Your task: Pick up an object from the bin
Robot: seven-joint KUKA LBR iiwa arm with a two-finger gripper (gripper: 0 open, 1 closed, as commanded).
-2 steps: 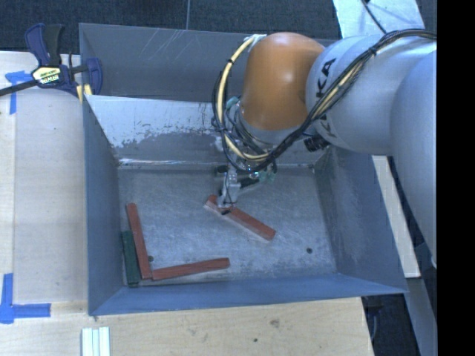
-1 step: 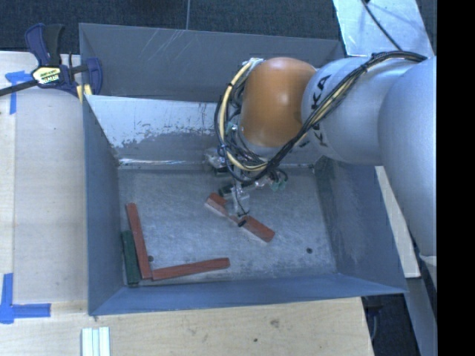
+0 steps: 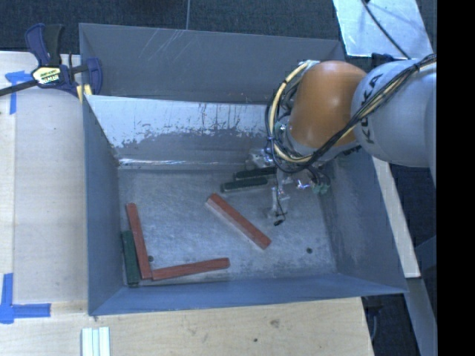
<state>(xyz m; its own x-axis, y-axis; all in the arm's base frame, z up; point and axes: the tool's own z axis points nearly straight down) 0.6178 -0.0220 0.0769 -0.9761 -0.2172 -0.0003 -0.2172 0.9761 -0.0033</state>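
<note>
My gripper [image 3: 278, 213] hangs below the orange wrist cover at the bin's middle right, its thin fingers pointing down to the floor. A reddish-brown flat bar [image 3: 238, 221] lies slanted just left of the fingertips, its lower end close beneath them, with nothing between the fingers. A dark green bar [image 3: 245, 180] lies behind the gripper toward the back wall, partly hidden under the wrist.
Along the left side lie a reddish-brown bar [image 3: 138, 239] and a dark green bar [image 3: 130, 258], side by side. Another reddish-brown bar [image 3: 190, 269] lies along the front wall. The arm reaches in from the right.
</note>
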